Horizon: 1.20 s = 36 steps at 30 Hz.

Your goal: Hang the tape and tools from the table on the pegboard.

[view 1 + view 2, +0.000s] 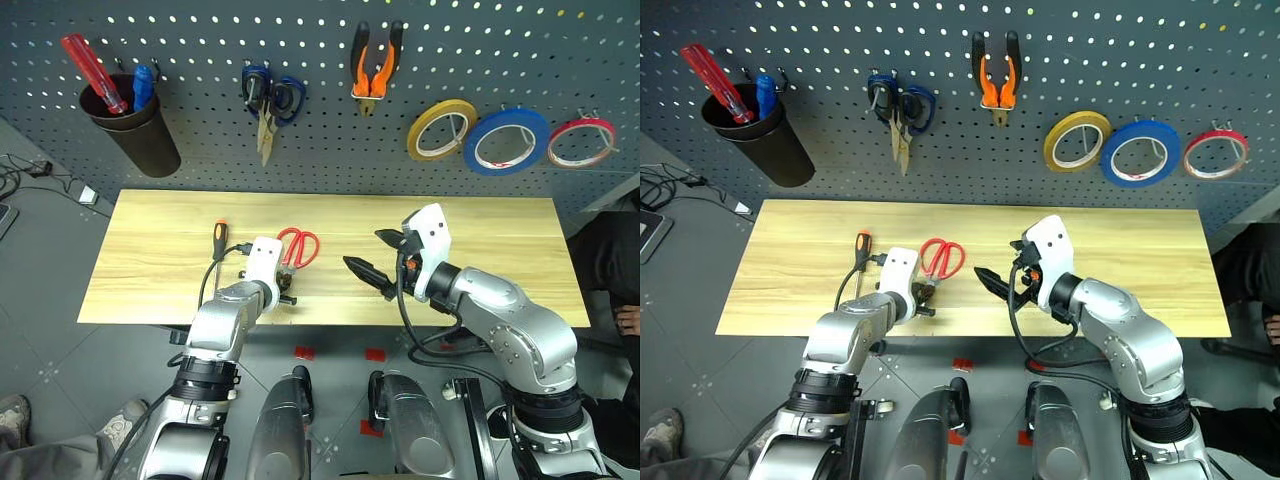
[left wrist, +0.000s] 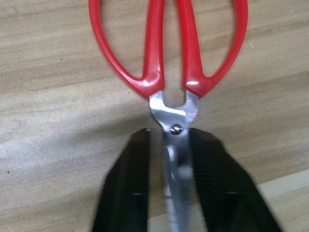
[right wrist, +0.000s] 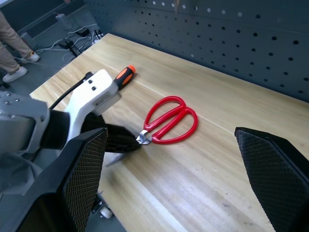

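The red-handled scissors (image 1: 300, 246) lie on the light wooden table (image 1: 480, 260), handles toward the pegboard (image 1: 330, 160). My left gripper (image 1: 286, 288) is slightly open around their blades just behind the pivot, with a black finger (image 2: 130, 183) on each side of the steel. The slim black-and-orange screwdriver (image 1: 219, 240) lies just to the left of that hand. My right gripper (image 1: 378, 256) hovers open over the table's middle, holding nothing. The orange-and-black pliers (image 1: 375, 62) and the blue tape (image 1: 470, 145) hang on the pegboard.
A black cup (image 1: 140, 135) with an all-red screwdriver hangs at the board's left. Blue-handled scissors (image 1: 270, 100) hang beside it. Yellow tape (image 1: 415, 135) and red tape (image 1: 582, 124) flank the blue roll. A person's legs (image 3: 14, 53) stand beyond the table's left end.
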{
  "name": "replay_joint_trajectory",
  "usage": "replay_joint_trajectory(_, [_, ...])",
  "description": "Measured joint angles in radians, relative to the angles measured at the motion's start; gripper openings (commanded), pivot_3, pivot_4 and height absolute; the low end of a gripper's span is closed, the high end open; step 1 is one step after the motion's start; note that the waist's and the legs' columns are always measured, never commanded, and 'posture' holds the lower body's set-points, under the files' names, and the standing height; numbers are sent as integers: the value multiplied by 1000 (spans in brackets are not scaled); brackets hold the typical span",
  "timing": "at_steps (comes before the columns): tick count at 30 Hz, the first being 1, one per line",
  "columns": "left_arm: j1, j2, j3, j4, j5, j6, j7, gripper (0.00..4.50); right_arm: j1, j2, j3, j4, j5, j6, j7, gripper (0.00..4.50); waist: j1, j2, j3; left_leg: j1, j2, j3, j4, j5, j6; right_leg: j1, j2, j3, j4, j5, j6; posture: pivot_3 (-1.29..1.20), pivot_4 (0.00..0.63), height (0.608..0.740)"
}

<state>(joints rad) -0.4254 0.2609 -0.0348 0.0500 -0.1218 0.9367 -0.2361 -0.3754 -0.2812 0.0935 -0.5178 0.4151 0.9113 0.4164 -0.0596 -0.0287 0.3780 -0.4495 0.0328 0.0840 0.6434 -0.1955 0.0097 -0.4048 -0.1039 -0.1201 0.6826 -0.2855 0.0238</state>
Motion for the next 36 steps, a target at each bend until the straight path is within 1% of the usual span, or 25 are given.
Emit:
replay_joint_trajectory(6, [35, 54, -22, -60, -1, 16, -54, 731, 0, 1, -7, 2, 1, 1, -22, 4500, -1, 0, 0, 0, 0, 0, 0, 0, 0, 0, 0, 0, 0, 0, 0, -240, 341, 740])
replay_joint_trajectory(10, [53, 96, -22, -170, -3, 14, -76, 731, -1, 2, -14, 2, 2, 1, -27, 4500, 0, 0, 0, -1, 0, 0, 0, 0, 0, 0, 0, 0, -1, 0, 0, -233, 339, 740])
replay_joint_trajectory(13, [71, 135, -19, -269, 8, -27, -80, 731, -6, 3, -14, 2, 3, 1, -30, 4500, 0, 0, 0, 0, 0, 0, 0, 0, 0, 0, 0, 0, -1, 0, 0, -228, 339, 740])
replay_joint_trajectory(17, [108, 161, -9, -350, 20, -104, -80, 731, -9, 3, -14, 3, 3, 0, -29, 4500, -1, 0, 0, -1, 0, 0, 0, 0, 0, 0, 0, 0, -1, 0, 0, -211, 336, 740])
replay_joint_trajectory(23, [172, 166, 3, -399, 23, -151, -80, 731, -27, 0, -10, 5, 2, -2, -25, 4500, 0, 0, 0, -1, 0, 0, 0, 0, 0, 0, 0, 0, -1, 0, 0, -212, 334, 740])
replay_joint_trajectory(27, [183, 169, 14, -449, -16, -191, -126, 731, -31, -2, -9, 5, 3, -3, -24, 4500, 1, 0, 0, -1, 0, 0, 0, 0, 0, 0, 0, 0, -1, 0, 0, -213, 335, 740])
replay_joint_trajectory(29, [197, 197, 32, -491, -61, -199, -182, 731, -33, -2, -9, 6, 3, -3, -24, 4500, 1, 0, 0, -1, 0, 0, 0, 0, 0, -1, 0, 0, -1, 0, 0, -203, 335, 740])
replay_joint_trajectory(31, [208, 231, 47, -509, -104, -181, -231, 731, -33, -5, -10, 7, 3, -3, -24, 4500, 0, 0, 0, -1, 0, 0, -1, 0, 0, -1, 0, 0, -1, 0, 0, -197, 334, 740])
replay_joint_trajectory(33, [211, 233, 55, -499, -121, -151, -236, 731, -33, -6, -9, 10, 2, -4, -24, 4500, 1, 0, 0, -1, 0, 0, 0, 0, 0, -1, 0, 0, -1, 0, 0, -193, 333, 740])
replay_joint_trajectory(36, [208, 220, 65, -411, -130, -47, -212, 731, -34, -5, 8, 24, -1, -12, -24, 4500, 0, 0, 0, -1, 0, 0, 0, 0, 0, -1, 1, 0, 0, 0, 0, -191, 333, 740])
